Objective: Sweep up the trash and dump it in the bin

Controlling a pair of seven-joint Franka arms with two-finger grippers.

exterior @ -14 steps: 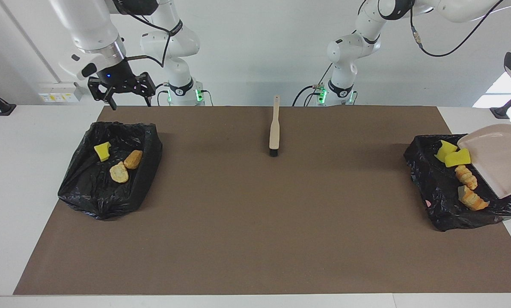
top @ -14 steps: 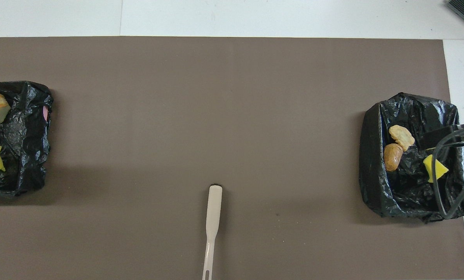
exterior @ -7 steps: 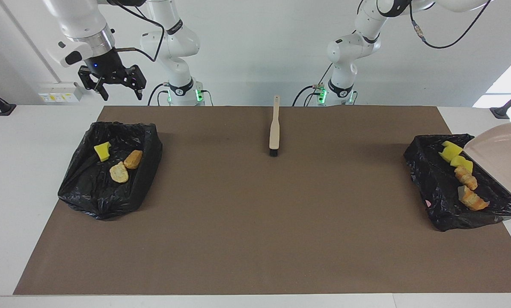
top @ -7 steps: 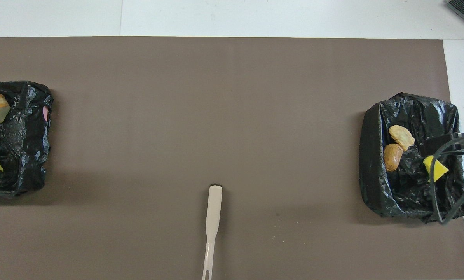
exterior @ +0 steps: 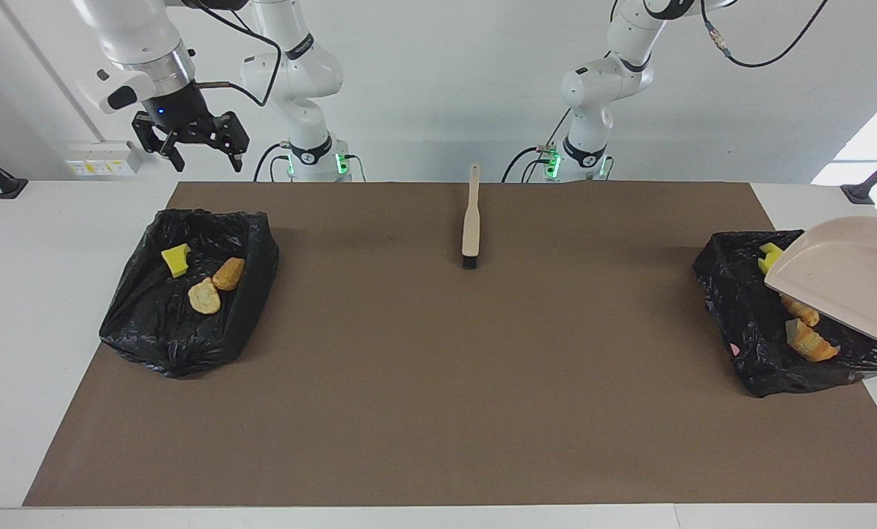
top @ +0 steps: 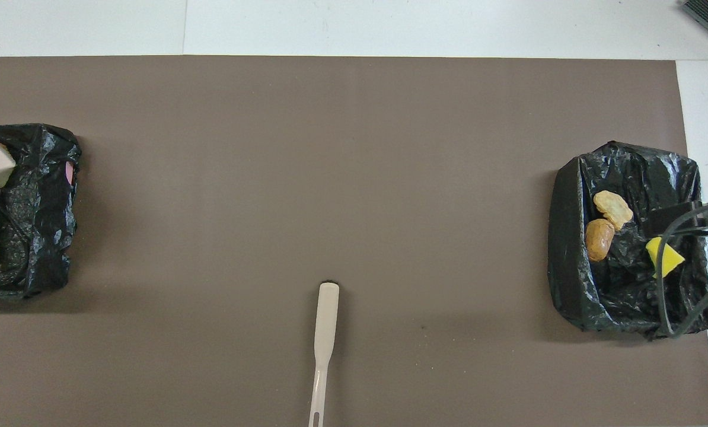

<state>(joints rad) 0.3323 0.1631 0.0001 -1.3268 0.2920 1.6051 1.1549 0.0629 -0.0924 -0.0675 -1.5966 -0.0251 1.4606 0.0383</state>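
Two black bag-lined bins stand at the table's ends. The bin [exterior: 152, 338] at the right arm's end holds a yellow sponge piece [exterior: 176, 259] and two bread-like lumps [exterior: 228, 273]. It also shows in the overhead view [top: 567, 267]. My right gripper [exterior: 207, 158] hangs open and empty, raised above that bin. The bin [exterior: 740, 308] at the left arm's end holds yellow sponge [exterior: 770, 257] and orange bread lumps [exterior: 813, 344]. The beige dustpan [exterior: 842, 283] hangs tilted over that bin and hides part of the trash. The left gripper is out of view.
A beige brush [exterior: 471, 220] lies on the brown mat [exterior: 438, 382] near the robots at mid-table, bristles pointing away from them. It also shows in the overhead view [top: 325, 332]. White table borders the mat.
The dustpan has turned and swung in over the bin, now covering some yellow pieces. The right gripper has barely moved, still open.
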